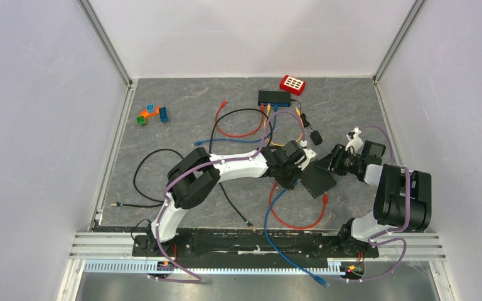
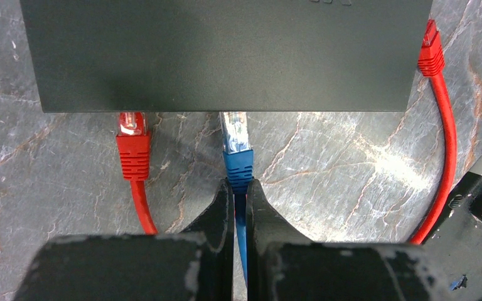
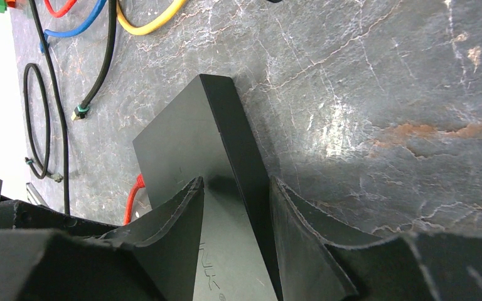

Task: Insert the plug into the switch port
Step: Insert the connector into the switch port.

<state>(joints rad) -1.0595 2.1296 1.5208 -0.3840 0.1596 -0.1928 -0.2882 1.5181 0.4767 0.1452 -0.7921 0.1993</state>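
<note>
The black switch (image 1: 320, 182) lies flat right of the table's middle. In the left wrist view its port edge (image 2: 226, 56) faces my left gripper (image 2: 239, 183), which is shut on the blue plug (image 2: 237, 147) at its boot. The plug's clear tip sits at the switch's edge. A red plug (image 2: 132, 147) sits at the same edge to the left. In the top view my left gripper (image 1: 294, 175) is just left of the switch. My right gripper (image 3: 235, 182) straddles the switch's edge (image 3: 176, 144), one finger on its top face and one against its side; it also shows in the top view (image 1: 329, 164).
A loose red plug (image 2: 431, 50) and its cable loop lie in front of the switch. A second switch (image 1: 273, 97) with several cables, a red device (image 1: 293, 83) and a black adapter (image 1: 316, 137) are at the back. Coloured blocks (image 1: 152, 114) sit far left. Black cable loops (image 1: 150, 182) lie on the left.
</note>
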